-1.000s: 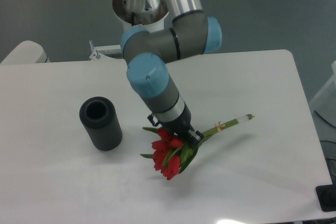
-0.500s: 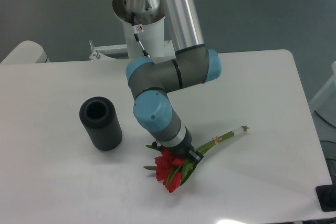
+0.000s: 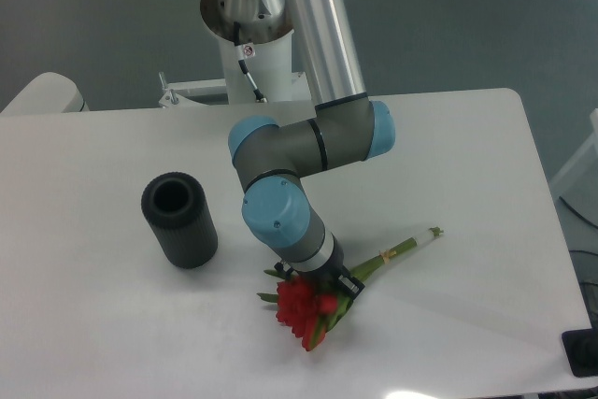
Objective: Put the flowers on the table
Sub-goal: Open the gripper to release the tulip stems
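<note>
The jaws (image 3: 338, 283) grip the flowers (image 3: 308, 306) just behind the red blooms, low over the white surface (image 3: 467, 184); stems trail right.

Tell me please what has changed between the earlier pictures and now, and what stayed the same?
The arm has come lower and a little nearer the camera, carrying the flowers down with it; the pale stem ends sank slightly toward the table. The gripper keeps its hold near the blooms; nothing was let go. The black vase stayed upright in the same place.
</note>
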You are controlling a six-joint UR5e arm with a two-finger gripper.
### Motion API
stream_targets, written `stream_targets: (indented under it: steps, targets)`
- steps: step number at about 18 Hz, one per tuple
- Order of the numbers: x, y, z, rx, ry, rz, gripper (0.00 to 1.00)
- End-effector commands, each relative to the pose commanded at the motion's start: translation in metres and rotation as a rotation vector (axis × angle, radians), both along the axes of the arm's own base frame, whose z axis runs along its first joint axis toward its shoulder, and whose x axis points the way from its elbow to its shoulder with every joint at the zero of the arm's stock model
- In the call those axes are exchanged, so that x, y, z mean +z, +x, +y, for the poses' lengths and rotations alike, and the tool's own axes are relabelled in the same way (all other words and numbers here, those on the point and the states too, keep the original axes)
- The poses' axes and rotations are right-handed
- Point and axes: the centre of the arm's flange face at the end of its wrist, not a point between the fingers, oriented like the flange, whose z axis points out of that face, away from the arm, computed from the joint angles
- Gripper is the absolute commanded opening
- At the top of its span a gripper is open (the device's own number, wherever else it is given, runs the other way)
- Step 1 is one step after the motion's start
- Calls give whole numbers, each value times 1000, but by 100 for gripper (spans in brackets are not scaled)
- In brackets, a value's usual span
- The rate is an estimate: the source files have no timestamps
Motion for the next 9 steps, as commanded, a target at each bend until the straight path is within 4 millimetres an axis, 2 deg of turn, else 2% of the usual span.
stream_targets:
  steps: [2,4,6,9]
  targets:
    - [13,-1,1,3,15,17,99]
    - [36,-4,-2,3,44,30,99]
    - [50,-12,-7,16,62,42,99]
    - [76,-12,-7,0,89,58,99]
